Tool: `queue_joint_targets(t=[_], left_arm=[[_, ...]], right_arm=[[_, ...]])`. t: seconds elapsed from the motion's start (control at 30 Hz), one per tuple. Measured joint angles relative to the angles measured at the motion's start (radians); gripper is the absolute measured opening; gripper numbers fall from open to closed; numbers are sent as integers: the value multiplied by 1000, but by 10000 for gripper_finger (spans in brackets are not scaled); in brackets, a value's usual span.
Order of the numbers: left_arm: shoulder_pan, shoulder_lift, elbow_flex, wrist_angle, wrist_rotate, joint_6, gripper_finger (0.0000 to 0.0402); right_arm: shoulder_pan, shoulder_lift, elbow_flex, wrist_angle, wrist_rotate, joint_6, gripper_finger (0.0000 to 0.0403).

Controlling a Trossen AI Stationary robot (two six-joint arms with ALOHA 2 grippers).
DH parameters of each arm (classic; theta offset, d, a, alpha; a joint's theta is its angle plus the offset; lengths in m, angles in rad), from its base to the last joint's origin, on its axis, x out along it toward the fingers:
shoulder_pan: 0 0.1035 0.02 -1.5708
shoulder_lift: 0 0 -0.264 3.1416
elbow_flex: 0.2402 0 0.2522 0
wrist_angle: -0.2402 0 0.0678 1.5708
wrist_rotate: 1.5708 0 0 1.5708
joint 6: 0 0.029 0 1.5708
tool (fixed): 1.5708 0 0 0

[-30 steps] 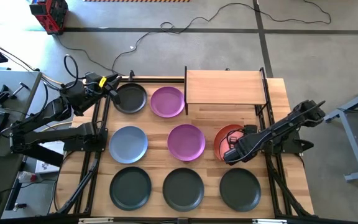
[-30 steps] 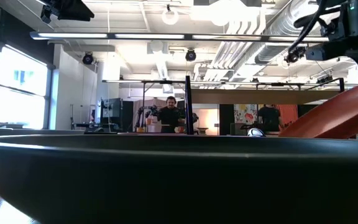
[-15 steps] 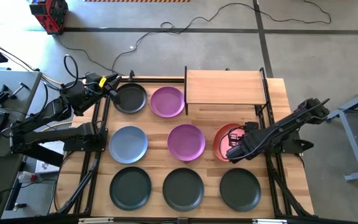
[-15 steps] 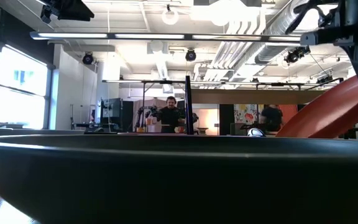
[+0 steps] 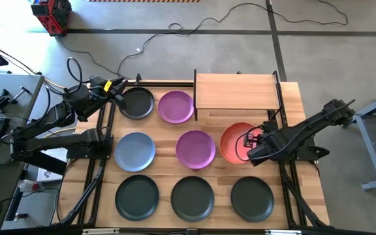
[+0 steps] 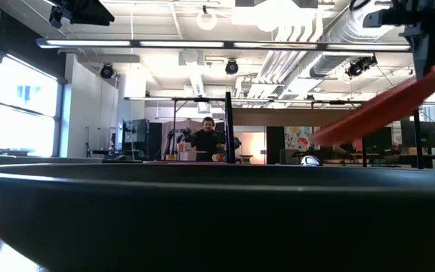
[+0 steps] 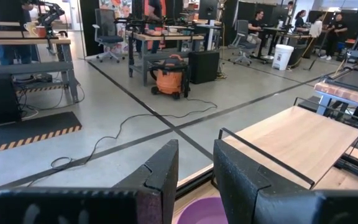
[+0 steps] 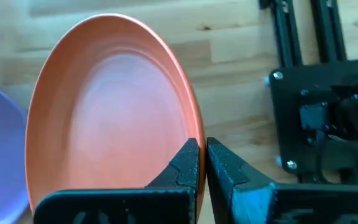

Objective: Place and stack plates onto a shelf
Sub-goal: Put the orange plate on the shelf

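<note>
Since the earlier frame the orange-red plate (image 5: 235,142) has come up off the tabletop and now hangs tilted in the air, and the right arm has drawn back toward the table's right side. The right gripper (image 5: 252,142) is clamped on that plate's right rim, its fingers (image 8: 188,163) pinched tight over the edge; in the low view the plate (image 6: 384,106) slants upward toward the gripper, clear of the surface. It hangs just in front of the shelf (image 5: 236,91), a light-wood board in black rods at the table's far right, which carries nothing. Beside the lifted plate lies a purple plate (image 5: 195,149), and left of that the pale blue-grey plate (image 5: 134,151). Behind them, left of the shelf, sit a second purple plate (image 5: 175,106) and a dark plate (image 5: 137,102). Three more dark plates (image 5: 192,198) line the near edge of the wood-plank table (image 5: 292,108). The left gripper (image 5: 118,91) waits at the far left corner by the dark plate, its fingers (image 7: 160,171) parted with nothing between them
</note>
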Motion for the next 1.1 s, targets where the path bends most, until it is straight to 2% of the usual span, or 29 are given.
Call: queue_joint_targets(t=[0.2, 0.4, 0.53, 0.63, 0.8, 1.1], left_arm=[[0, 0, 0, 0, 0, 0, 90], [0, 0, 0, 0, 0, 0, 90], [0, 0, 0, 0, 0, 0, 90], [0, 1, 0, 0, 0, 0, 90], [0, 1, 0, 0, 0, 0, 90], [0, 1, 0, 0, 0, 0, 90]], right_arm=[[0, -113, 0, 1, 118, -1, 0], [-15, -207, 0, 0, 350, 13, 0], [-76, -248, 0, 0, 491, -2, 0], [-153, -264, 0, 0, 557, -44, 0], [-311, -265, 0, 0, 619, -120, 0], [-577, -264, 0, 0, 593, -196, 0]])
